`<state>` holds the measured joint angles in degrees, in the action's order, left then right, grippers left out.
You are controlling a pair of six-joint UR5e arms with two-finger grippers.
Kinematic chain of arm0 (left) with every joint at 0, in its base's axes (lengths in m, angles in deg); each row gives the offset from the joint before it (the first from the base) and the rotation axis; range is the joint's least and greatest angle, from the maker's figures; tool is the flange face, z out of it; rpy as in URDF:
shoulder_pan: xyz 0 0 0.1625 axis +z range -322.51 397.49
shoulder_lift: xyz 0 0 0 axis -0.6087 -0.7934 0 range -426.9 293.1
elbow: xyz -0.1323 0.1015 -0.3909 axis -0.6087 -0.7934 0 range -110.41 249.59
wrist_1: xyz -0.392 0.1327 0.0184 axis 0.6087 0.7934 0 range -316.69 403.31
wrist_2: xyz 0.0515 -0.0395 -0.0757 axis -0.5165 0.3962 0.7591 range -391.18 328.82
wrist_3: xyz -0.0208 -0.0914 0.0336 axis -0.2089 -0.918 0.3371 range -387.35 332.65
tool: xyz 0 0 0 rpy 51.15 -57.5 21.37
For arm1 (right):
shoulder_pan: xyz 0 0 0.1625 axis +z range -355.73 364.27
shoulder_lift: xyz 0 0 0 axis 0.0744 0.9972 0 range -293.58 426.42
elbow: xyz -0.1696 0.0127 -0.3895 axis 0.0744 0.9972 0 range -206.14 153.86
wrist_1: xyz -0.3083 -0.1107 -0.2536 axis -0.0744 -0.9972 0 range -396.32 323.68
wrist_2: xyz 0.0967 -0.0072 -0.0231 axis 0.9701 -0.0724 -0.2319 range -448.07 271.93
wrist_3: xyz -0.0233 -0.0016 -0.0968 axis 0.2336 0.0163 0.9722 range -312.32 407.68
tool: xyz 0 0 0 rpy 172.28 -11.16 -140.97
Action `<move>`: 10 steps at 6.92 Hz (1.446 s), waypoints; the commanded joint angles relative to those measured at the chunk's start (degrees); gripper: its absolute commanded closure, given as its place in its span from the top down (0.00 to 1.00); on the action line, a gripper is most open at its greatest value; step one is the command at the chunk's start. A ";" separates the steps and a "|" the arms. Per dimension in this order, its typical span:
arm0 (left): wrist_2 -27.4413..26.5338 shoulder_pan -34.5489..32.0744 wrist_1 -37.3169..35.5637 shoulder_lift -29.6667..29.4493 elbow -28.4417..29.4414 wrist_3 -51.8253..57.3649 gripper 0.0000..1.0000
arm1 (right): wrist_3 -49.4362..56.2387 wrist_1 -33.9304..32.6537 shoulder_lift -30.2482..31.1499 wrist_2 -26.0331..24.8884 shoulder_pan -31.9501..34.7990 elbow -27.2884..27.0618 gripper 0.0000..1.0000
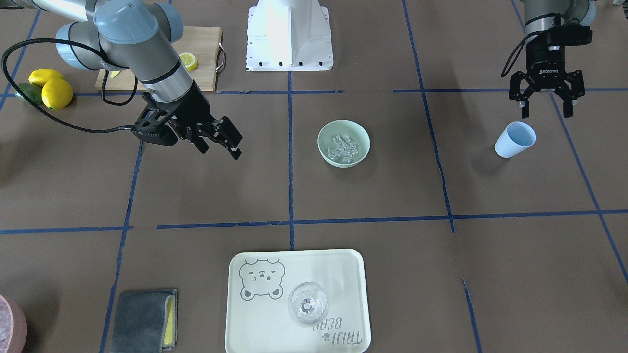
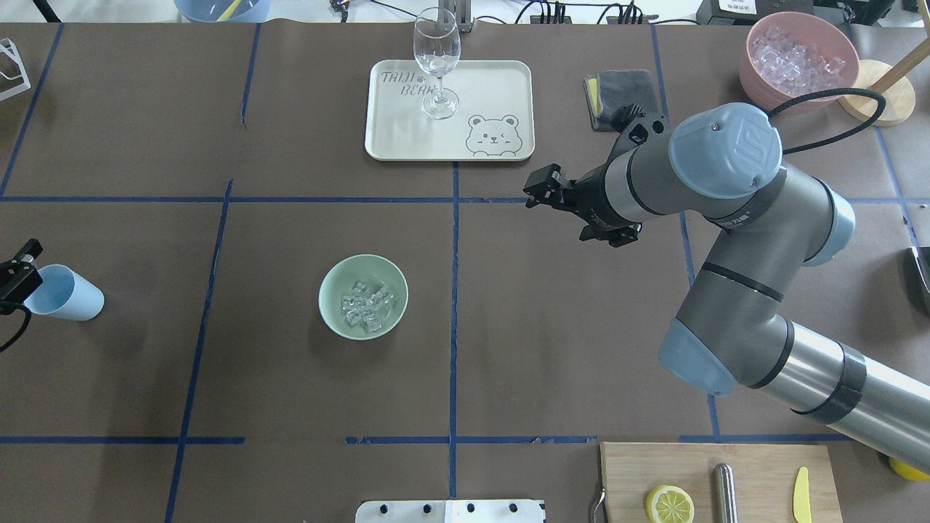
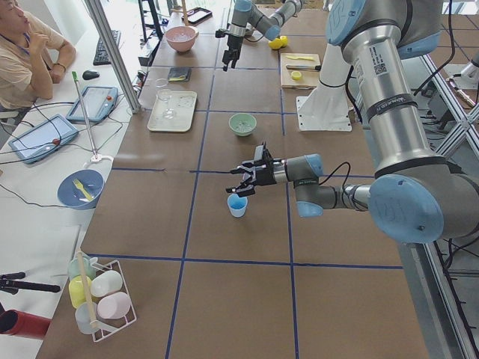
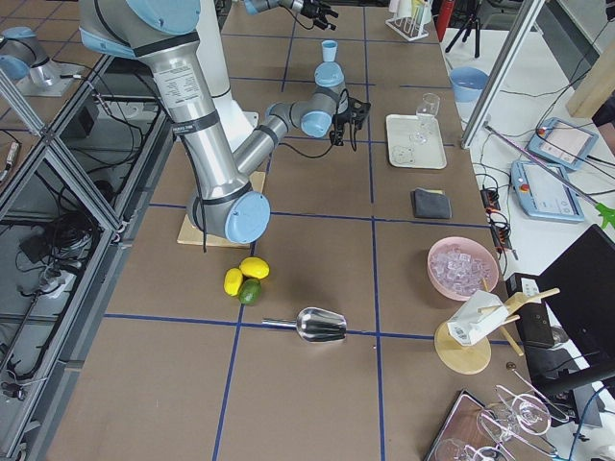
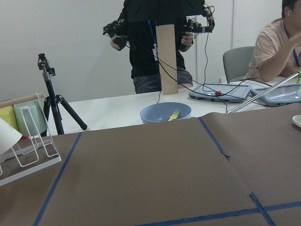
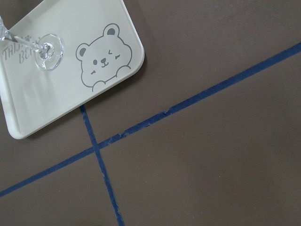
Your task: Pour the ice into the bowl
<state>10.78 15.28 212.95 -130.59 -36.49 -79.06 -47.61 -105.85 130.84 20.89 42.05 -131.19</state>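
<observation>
The pale mint-green bowl (image 1: 360, 136) (image 2: 330, 290) sits near the table's middle, and the ice (image 1: 343, 148) (image 2: 365, 306), a cluster of clear cubes, lies inside it. A light blue cup (image 1: 515, 139) (image 2: 67, 293) (image 3: 237, 205) stands upright at the robot's left. My left gripper (image 1: 546, 110) (image 3: 243, 182) hovers open just over and behind the cup, holding nothing. My right gripper (image 1: 222, 148) (image 2: 558, 207) hangs open and empty above bare table, well apart from the bowl, on the tray's side of it.
A cream bear tray (image 2: 501, 80) (image 6: 28, 113) holds a wine glass (image 2: 436, 69). A grey cloth (image 2: 617, 87) and a pink container of ice (image 2: 799, 58) are far right. A cutting board with a lemon half (image 2: 668, 503) lies near the robot; lemons (image 1: 51, 88) beside it. One person sits and another stands beyond the far edge.
</observation>
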 commanded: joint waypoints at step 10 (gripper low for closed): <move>82.90 -57.31 -43.11 -11.27 -0.88 32.73 1.00 | -1.98 -0.96 -8.33 -6.81 -11.48 3.08 1.00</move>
<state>88.91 -39.76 178.22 -140.62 -36.72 -47.81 -48.33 -106.58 124.64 17.30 33.69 -129.57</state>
